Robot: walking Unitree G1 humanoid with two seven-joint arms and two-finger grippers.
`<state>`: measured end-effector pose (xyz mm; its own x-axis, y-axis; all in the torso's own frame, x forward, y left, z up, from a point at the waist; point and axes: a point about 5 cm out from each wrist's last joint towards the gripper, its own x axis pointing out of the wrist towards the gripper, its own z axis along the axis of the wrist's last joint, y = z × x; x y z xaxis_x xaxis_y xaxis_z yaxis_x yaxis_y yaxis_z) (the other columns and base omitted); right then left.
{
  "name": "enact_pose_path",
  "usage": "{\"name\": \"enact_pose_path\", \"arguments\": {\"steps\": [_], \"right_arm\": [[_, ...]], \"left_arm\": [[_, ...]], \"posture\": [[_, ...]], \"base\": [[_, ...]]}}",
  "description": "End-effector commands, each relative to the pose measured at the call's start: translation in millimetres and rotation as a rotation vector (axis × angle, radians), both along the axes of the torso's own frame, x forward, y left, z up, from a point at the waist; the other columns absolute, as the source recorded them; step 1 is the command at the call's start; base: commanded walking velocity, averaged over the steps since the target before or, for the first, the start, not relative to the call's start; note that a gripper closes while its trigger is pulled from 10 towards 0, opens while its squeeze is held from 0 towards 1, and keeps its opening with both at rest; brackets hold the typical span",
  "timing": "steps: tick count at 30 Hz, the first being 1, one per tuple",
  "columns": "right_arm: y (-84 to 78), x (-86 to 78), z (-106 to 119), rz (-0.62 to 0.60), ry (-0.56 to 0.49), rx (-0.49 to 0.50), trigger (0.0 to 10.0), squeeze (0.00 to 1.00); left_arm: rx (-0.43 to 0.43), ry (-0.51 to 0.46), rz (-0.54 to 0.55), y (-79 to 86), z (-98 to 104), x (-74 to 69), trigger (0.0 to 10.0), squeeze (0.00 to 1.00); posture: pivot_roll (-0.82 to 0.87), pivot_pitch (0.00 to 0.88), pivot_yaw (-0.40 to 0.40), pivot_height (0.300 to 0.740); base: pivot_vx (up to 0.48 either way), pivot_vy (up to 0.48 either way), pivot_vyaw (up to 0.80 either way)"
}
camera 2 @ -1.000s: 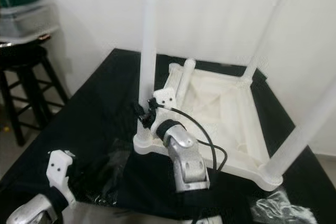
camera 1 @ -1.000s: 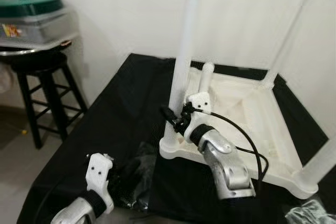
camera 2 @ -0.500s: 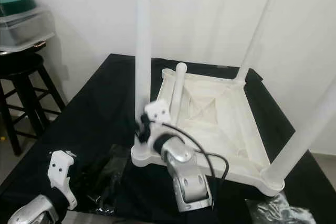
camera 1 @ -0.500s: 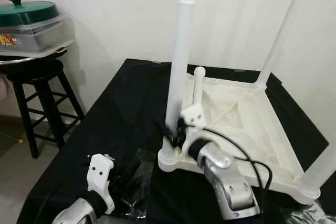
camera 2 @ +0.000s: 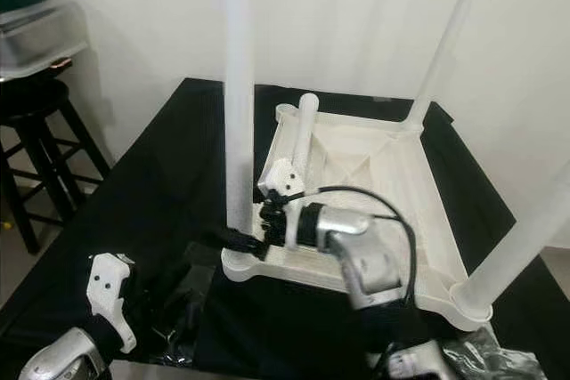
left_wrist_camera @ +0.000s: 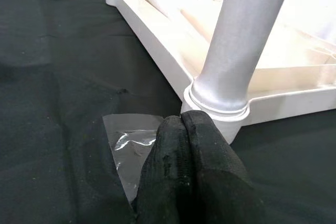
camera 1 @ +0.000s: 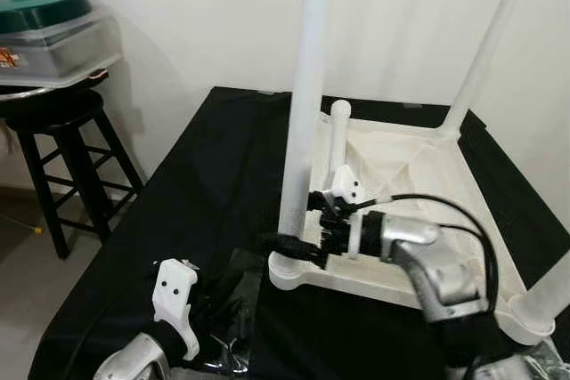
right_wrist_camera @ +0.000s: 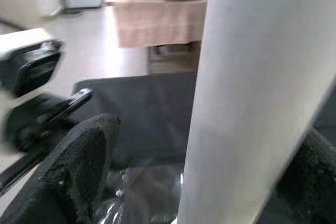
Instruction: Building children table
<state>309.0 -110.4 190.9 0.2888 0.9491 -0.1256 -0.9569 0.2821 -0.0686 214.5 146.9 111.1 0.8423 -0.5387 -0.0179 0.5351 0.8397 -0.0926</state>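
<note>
Leg-fitting is the step in hand, by my judgement. Eye views: the white children's table (camera 1: pixel 419 211) lies upside down on the black worktop (camera 1: pixel 214 175), and my right gripper (camera 1: pixel 298 247) sits at the foot of the near-left leg (camera 1: pixel 303 113). Left wrist view: my left gripper (left_wrist_camera: pixel 184 124) has its fingers pressed together, empty, over a plastic bag (left_wrist_camera: pixel 128 142) near that corner socket. Right wrist view: my right fingers (right_wrist_camera: pixel 79 161) stand apart, straddling the leg unclamped. Next: close and seat it firmly.
</note>
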Motion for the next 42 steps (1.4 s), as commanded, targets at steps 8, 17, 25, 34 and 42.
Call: {"name": "enact_pose_path", "arguments": {"steps": [8, 17, 25, 34, 42], "right_arm": [[-0.7, 30.1, 15.1, 0.173, 0.05, -0.017, 10.0, 0.0], [-2.9, 35.9, 14.2, 0.229, 0.08, -0.019, 0.0, 0.0], [-14.0, 30.0, 7.4, 0.226, 0.082, -0.004, 0.0, 0.0], [-26.2, 26.4, 6.4, -0.079, -0.023, 0.009, 0.0, 0.0], [11.5, -7.6, -46.5, -0.871, 0.029, 0.08, 0.0, 0.0]], "left_arm": [[0.004, 0.014, 0.002, -1.5, -5.0, -0.4, 10.0, 0.0], [0.003, 0.012, 0.004, -2.4, -5.2, -0.3, 10.0, 0.0], [-0.001, 0.01, 0.005, -2.1, -4.4, 0.1, 10.0, 0.0], [-0.002, 0.007, 0.006, -0.5, -2.6, -1.7, 10.0, 0.0], [0.008, 0.008, 0.008, 4.2, -0.9, -2.5, 10.0, 0.0]], "posture": [[0.07, 0.0, -0.07, 0.74], [0.07, 0.0, -0.074, 0.74], [0.06, 0.0, -0.069, 0.74], [0.04, 0.0, -0.079, 0.74], [0.03, 0.0, -0.044, 0.74]], "base": [[0.0, 0.0, 0.0], [0.0, 0.0, 0.0], [0.0, 0.0, 0.0], [0.0, 0.0, 0.0], [0.0, 0.0, 0.0]]}}
